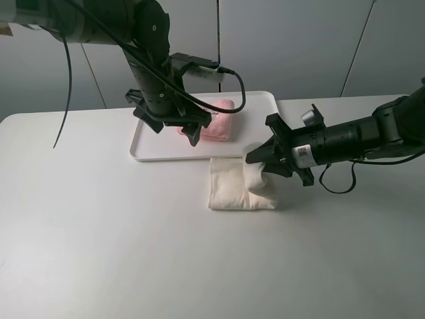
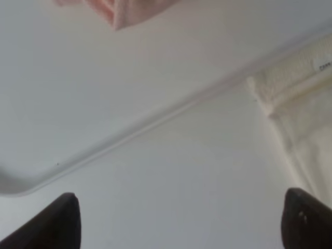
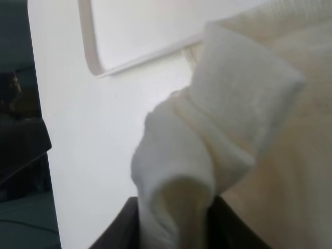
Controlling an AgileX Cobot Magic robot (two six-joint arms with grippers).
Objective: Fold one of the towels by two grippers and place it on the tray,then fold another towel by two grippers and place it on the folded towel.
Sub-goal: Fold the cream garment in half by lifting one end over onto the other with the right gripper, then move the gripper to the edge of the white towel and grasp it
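Note:
The pale pink towel (image 1: 219,123) lies folded on the white tray (image 1: 166,150) at the back of the table. My left gripper (image 1: 176,131) hangs open just over the tray's front part, beside the pink towel and holding nothing; its view shows the fingertips (image 2: 62,223) wide apart above the tray rim (image 2: 155,124). The cream towel (image 1: 229,191) lies on the table right in front of the tray. My right gripper (image 1: 260,163) is shut on its right edge, which stands lifted and curled toward the left. That fold (image 3: 233,129) sits between the jaws in the right wrist view.
The white table (image 1: 99,232) stretches to the left and front of the cream towel. A black cable (image 1: 229,80) loops from the left arm over the tray's back part. The table's edge (image 3: 31,104) shows in the right wrist view.

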